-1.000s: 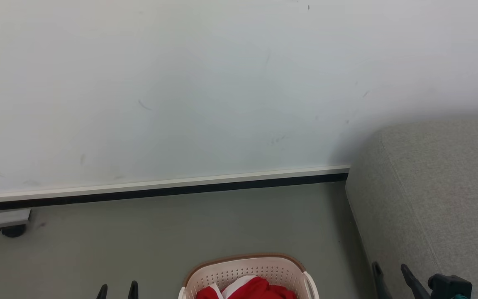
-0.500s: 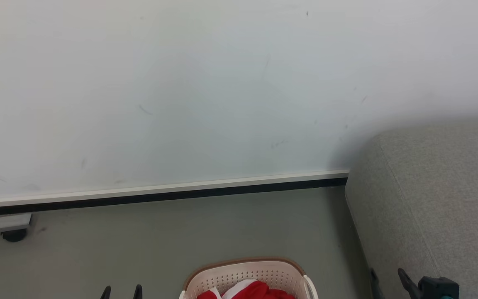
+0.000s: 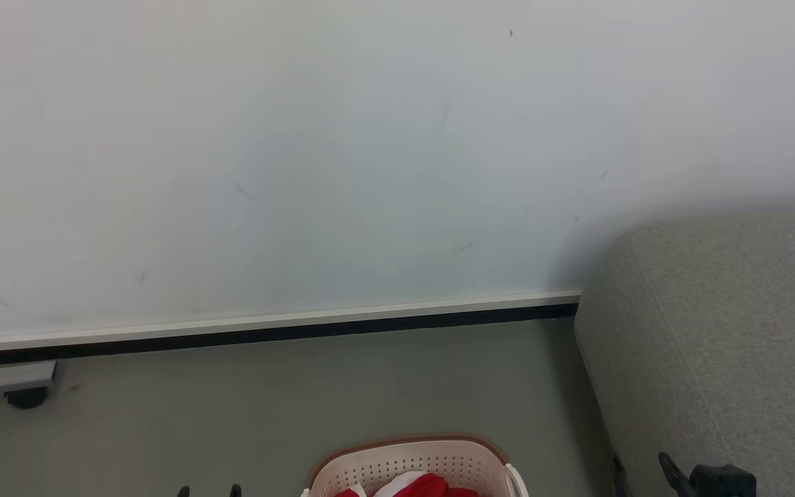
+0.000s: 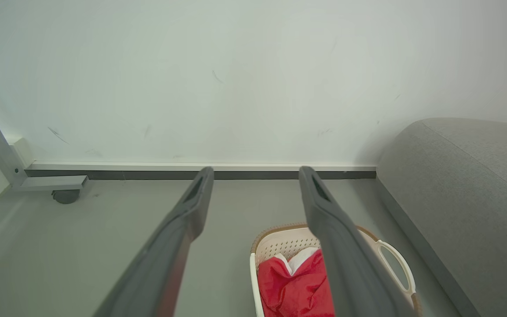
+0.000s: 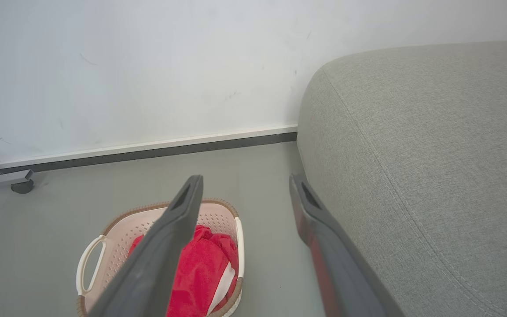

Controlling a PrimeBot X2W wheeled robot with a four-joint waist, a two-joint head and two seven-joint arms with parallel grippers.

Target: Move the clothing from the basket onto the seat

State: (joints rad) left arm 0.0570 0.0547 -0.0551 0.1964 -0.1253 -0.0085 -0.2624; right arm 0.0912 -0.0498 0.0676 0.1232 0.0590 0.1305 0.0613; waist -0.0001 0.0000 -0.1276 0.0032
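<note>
Two pincers of mine, left (image 4: 255, 176) and right (image 5: 245, 180), are both released, fingers spread wide with nothing between them. Against half a second ago my head view has slid: the baseboard (image 3: 266, 331), the floor (image 3: 232, 414) and the grey seat (image 3: 735, 331) all sit lower in it together, so the camera moved, not the things. Less of the basket (image 3: 404, 443) shows at the bottom edge, and only a sliver of the clothing (image 3: 432, 489); my left fingertips barely poke in beside it. The red clothing lies heaped inside the basket, which stands on the floor near the seat, not touching it.
</note>
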